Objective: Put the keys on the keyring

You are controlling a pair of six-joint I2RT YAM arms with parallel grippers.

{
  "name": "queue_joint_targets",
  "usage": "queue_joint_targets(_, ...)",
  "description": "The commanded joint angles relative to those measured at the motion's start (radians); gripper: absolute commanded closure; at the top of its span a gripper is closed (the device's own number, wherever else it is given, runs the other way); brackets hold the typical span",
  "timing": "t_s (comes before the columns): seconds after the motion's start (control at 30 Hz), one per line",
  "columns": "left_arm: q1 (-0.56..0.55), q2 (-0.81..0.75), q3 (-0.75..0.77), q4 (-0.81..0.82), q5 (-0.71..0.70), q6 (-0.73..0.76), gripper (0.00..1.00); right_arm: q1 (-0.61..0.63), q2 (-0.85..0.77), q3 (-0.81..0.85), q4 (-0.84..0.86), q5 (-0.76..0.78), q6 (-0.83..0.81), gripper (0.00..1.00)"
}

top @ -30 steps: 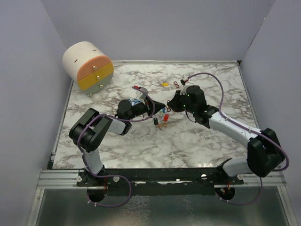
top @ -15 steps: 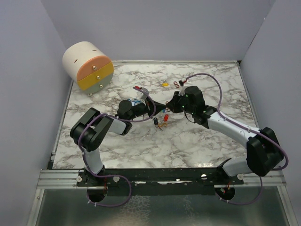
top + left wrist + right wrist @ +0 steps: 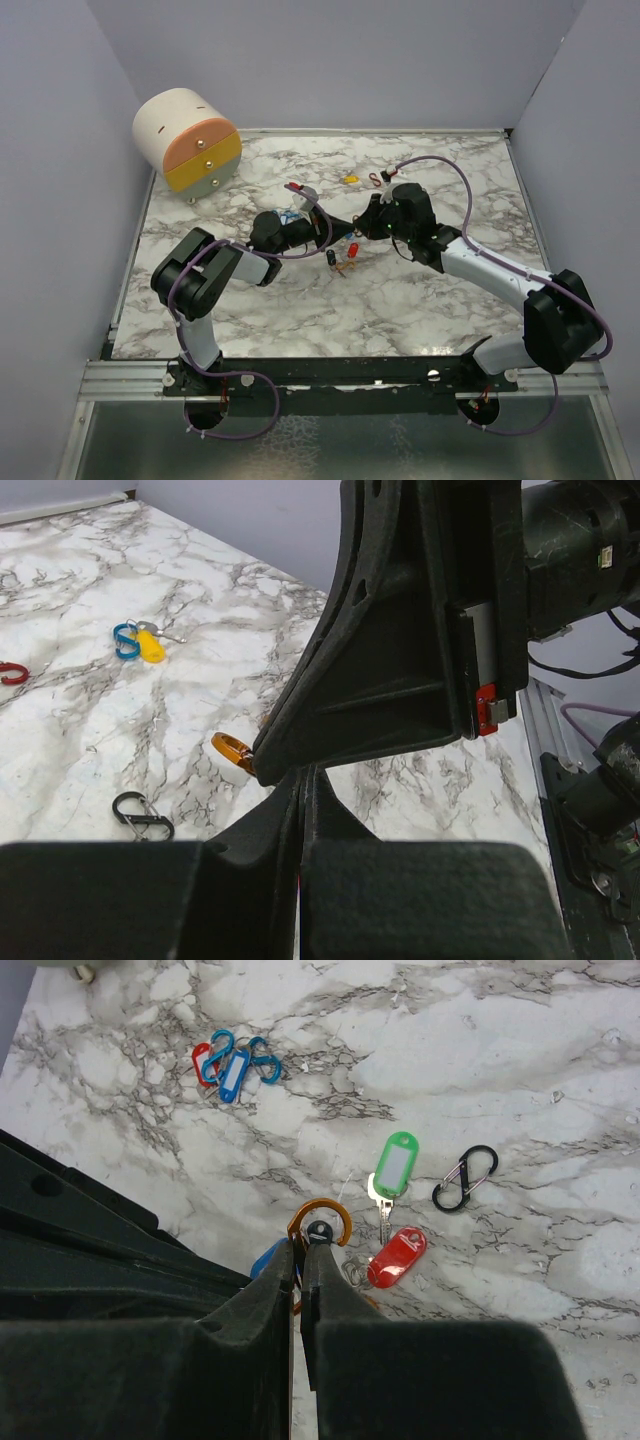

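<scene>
A big marble table (image 3: pixel 420 300) holds everything. A round box with drawers (image 3: pixel 187 138) sits at the far left corner. The left arm (image 3: pixel 215 270) and the right arm (image 3: pixel 490 270) both reach in to the middle of the table, and their tips come together there. The left gripper (image 3: pixel 303 785) is squeezed tight with no gap between its fingers, and I cannot tell if it has anything in it. The right gripper (image 3: pixel 300 1255) is squeezed tight too, and it pinches the orange clip (image 3: pixel 320 1225) at its tip, well above the table. The right gripper's tip is just to the right of the left gripper's tip. The keys are little plastic tags, and they all lie on the table, none in a gripper. The green tag (image 3: pixel 396 1165) and a red tag (image 3: pixel 397 1256) lie close together near the middle of the table, just beside the orange clip, with a small metal key (image 3: pixel 383 1215) between them. A black tag (image 3: pixel 331 257) lies near them, a bit closer to the near edge. The blue tag (image 3: pixel 232 1072) lies left of the middle, in a little bunch with blue clips and a red tag (image 3: pixel 200 1060). The yellow tag (image 3: pixel 152 646) lies closer to the far edge and touches a blue clip (image 3: pixel 126 640). A red clip lies right of the yellow tag. A black clip (image 3: pixel 465 1178) lies alone, just beside the green tag.
</scene>
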Motion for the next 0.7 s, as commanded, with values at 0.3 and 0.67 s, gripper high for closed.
queue_joint_targets(0.3, -0.017, 0.021, 0.031, 0.041, 0.061, 0.000, 1.00, 0.006, -0.020, 0.008, 0.029, 0.061, 0.083, 0.99)
queue_joint_targets(0.67, -0.017, 0.037, 0.035, 0.035, 0.043, 0.013, 1.00, 0.007, -0.037, 0.001, 0.032, 0.101, 0.122, 0.99)
